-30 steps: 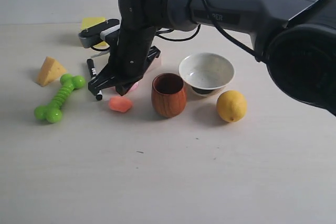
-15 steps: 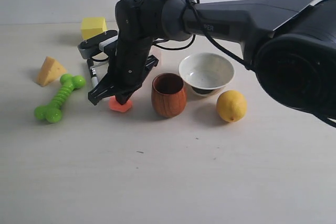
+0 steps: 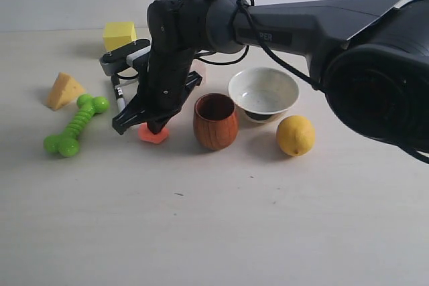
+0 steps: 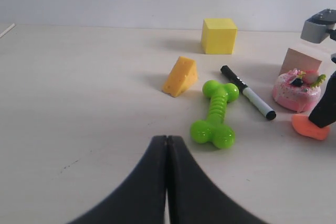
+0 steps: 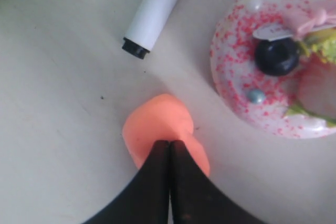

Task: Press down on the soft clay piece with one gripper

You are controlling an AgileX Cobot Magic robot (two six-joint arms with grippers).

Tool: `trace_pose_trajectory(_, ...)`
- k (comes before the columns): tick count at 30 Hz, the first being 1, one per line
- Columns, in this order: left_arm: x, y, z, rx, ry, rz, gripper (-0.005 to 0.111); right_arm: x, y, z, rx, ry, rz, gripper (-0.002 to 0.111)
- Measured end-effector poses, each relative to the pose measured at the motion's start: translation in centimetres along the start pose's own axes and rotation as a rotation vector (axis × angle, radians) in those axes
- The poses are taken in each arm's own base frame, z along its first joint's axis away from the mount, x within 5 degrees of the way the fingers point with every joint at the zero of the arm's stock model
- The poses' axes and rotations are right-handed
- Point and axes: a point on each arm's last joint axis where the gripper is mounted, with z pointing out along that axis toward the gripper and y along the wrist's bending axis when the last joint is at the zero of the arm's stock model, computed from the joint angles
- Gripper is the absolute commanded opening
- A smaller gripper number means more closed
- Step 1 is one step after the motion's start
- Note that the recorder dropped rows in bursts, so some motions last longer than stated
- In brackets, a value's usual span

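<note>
The soft clay piece (image 3: 153, 136), a small salmon-orange lump, lies on the table just left of the brown wooden cup (image 3: 216, 122). My right gripper (image 3: 152, 126) is shut, and its closed tips rest on top of the clay, hiding part of it. In the right wrist view the joined fingertips (image 5: 169, 143) sit on the clay piece (image 5: 157, 121), with nothing held between them. The left wrist view shows the clay piece (image 4: 308, 128) far off under the other arm's black finger. My left gripper (image 4: 167, 138) is shut and empty above bare table.
A pink toy cake (image 5: 278, 56) and a marker (image 5: 155, 11) lie right beside the clay. A white bowl (image 3: 263, 92) and a lemon (image 3: 295, 135) stand right of the cup. A green bone toy (image 3: 74, 125), cheese wedge (image 3: 64, 90) and yellow cube (image 3: 119, 33) are at the left.
Over the last second my right gripper came forward and down from behind the clay onto its top. It has barely moved in the last half second.
</note>
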Motion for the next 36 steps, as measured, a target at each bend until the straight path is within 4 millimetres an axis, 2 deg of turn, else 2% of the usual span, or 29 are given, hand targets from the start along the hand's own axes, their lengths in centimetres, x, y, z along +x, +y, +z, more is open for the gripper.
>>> trace_pose_trajectory(36,0.0,0.0,0.0,0.000,0.000,0.000,0.000,0.2,-0.1,1.1,-0.005,0.024,0.004,0.000)
